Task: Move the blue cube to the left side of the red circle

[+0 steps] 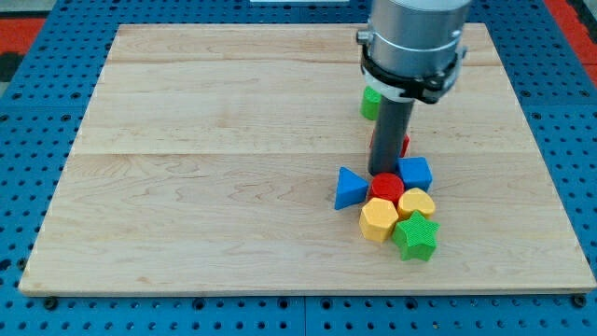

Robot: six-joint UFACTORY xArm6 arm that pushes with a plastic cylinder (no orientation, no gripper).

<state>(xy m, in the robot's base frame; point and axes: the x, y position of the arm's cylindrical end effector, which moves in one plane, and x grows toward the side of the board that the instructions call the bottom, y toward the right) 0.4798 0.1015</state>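
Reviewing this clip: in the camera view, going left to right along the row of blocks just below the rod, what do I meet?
Blue triangular block → red circle, with my tip at its top edge → blue cube. The yellow and green blocks lower down go yellow hexagon → yellow heart, with the green star just below the heart.

My tip (383, 173) touches the red circle (386, 188) beside the blue cube (415, 173).

The small blue cube block (415, 173) sits flat on the wooden table (205, 187), right of centre and nearer the table's bottom edge than its top, one flat side turned toward the view's bottom. The low red circular block (386, 187), a short cylinder lying on its flat face, lies just beside it on the cube's left, slightly lower, apparently touching it.
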